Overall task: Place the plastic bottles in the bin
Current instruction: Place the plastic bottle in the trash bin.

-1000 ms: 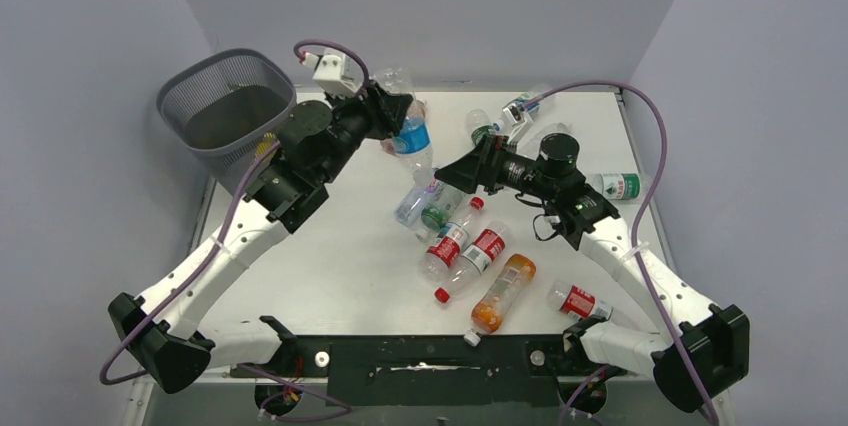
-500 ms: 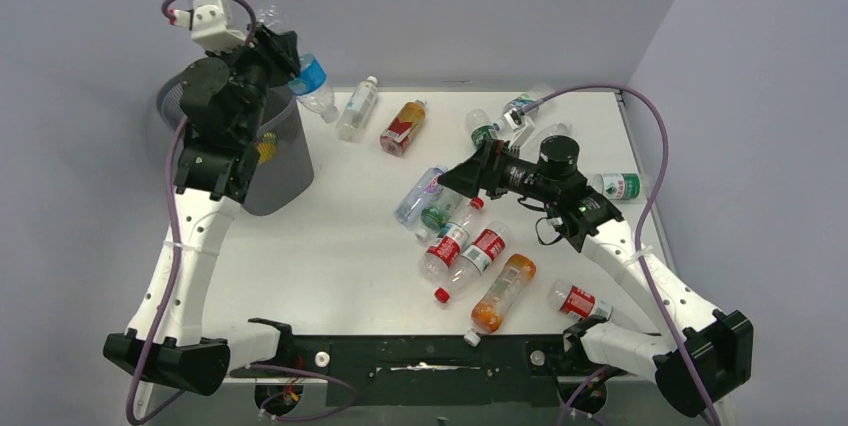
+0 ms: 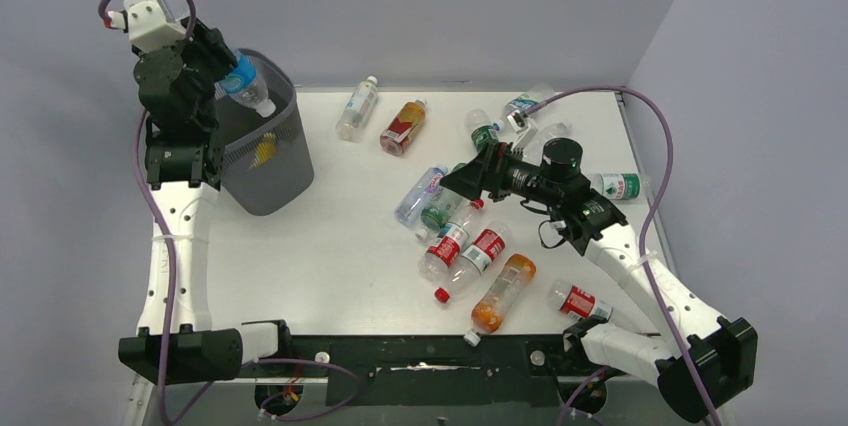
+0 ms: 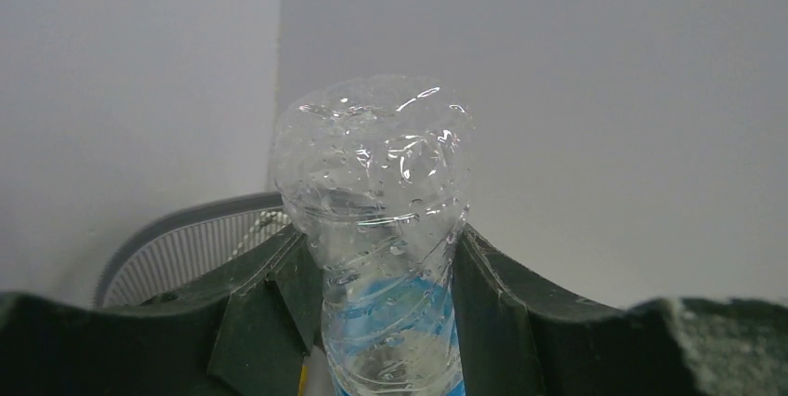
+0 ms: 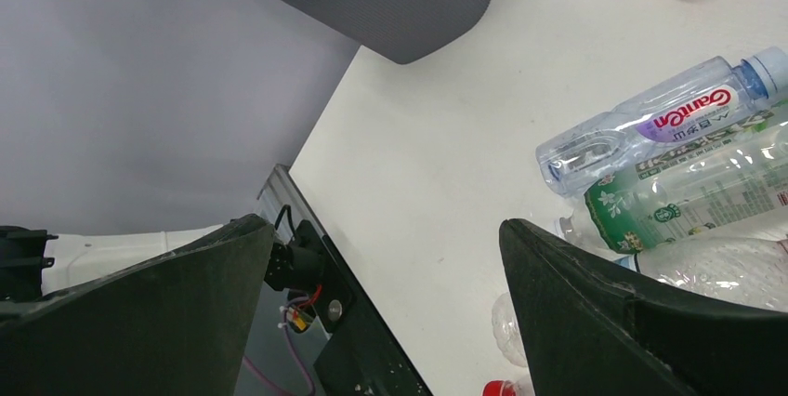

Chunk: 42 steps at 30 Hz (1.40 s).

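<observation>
change: we carry the blue-label bottle (image 3: 245, 83) off the table to above the bin (image 3: 285, 156) mouth | left gripper (image 3: 218, 64) clamped on it | right gripper (image 3: 460, 182) wide apart, empty, over the lying plastic bottles (image 3: 440, 214) | we judge release comes next

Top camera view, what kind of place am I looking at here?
Most likely a robotics lab test cell: a white table boxed in by plain grey walls, a left arm and right arm bolted at its near edge, and plastic bottles scattered beside a mesh bin.
</observation>
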Each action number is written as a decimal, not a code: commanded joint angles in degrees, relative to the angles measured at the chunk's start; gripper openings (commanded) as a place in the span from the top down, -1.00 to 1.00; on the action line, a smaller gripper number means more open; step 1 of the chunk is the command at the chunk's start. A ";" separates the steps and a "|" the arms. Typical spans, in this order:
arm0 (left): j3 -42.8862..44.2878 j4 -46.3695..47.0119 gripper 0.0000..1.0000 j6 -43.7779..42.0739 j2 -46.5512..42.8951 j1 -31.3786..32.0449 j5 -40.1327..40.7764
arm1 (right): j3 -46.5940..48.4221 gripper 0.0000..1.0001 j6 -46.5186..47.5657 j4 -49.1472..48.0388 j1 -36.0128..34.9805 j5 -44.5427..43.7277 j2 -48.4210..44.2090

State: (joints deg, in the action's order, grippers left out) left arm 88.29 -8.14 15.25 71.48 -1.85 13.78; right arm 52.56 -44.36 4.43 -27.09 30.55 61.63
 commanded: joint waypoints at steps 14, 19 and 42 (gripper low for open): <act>8.49 -9.96 -0.79 3.14 5.34 -7.12 0.70 | -1.05 -0.96 0.00 -2.04 -0.33 -1.01 -1.11; 11.16 -14.39 -0.79 6.44 5.88 -7.07 -8.73 | -1.05 -0.96 0.26 -0.73 -0.36 -1.98 -1.30; 0.93 -27.25 -0.80 11.97 2.83 12.49 -20.04 | 1.17 -0.96 -4.32 13.67 4.94 -12.11 4.40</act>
State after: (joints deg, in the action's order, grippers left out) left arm 91.33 -33.08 25.67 73.63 8.21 -6.00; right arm 48.71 -47.18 15.42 -24.93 20.05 63.37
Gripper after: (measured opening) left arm 0.898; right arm 0.980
